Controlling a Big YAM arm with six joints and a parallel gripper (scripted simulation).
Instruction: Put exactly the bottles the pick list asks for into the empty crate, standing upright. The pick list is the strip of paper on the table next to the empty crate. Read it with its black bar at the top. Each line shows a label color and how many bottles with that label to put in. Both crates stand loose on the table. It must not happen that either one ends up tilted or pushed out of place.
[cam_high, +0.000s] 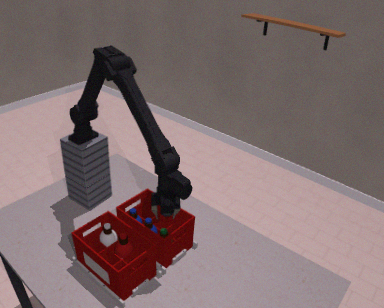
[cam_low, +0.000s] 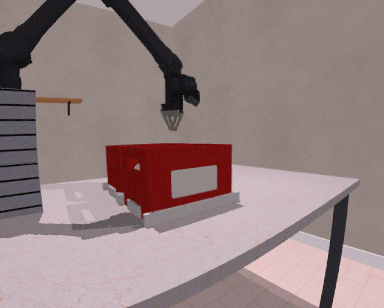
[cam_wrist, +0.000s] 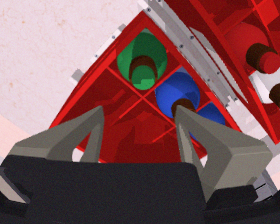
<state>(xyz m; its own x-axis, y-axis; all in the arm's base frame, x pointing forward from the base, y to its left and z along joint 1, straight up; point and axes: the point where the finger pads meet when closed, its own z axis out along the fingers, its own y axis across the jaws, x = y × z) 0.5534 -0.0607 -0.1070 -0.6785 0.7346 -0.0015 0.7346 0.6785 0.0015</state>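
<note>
My gripper (cam_high: 165, 212) hangs open and empty above the right red crate (cam_high: 157, 227); in the exterior view it (cam_low: 173, 125) is clearly above the crate rim (cam_low: 170, 175). In the wrist view the fingers stand apart with nothing between them. Below them a green-labelled bottle (cam_wrist: 143, 65) stands upright in a corner cell, with a blue-labelled bottle (cam_wrist: 180, 93) in the cell beside it. In the top view the green cap (cam_high: 163, 231) and blue caps (cam_high: 148, 220) show in this crate. I do not see the pick list.
The left red crate (cam_high: 112, 252) stands next to the right one and holds a white bottle (cam_high: 107, 235) and a red bottle (cam_high: 123, 245). The arm's grey pedestal (cam_high: 87, 170) stands behind the crates. The table edge (cam_low: 280, 235) lies to the right.
</note>
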